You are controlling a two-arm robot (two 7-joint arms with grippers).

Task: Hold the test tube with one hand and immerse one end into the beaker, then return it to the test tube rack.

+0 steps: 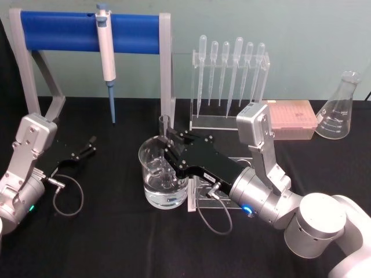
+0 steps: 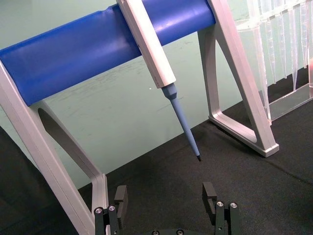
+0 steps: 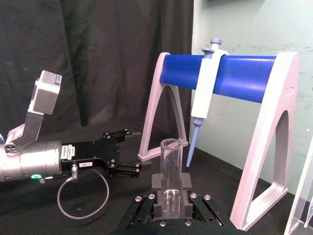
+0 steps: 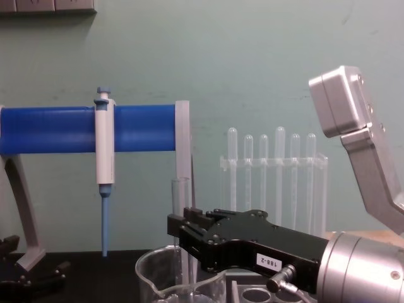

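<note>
Tube (image 1: 164, 123) held upright in beaker (image 1: 146, 162) by right gripper (image 1: 168, 145).
Left gripper (image 1: 88, 146) parked at 9 o'clock, jaws wide. At centre, the tube's lower end sits inside the beaker; right gripper pinches it mid-length from 4 o'clock. Likely light, stiff, slick, brittle: a gentle mid-length hold suits.

Black table (image 1: 116, 249), beaker (image 1: 153, 197), flask (image 1: 339, 113), pipette stand (image 1: 64, 32)
</note>
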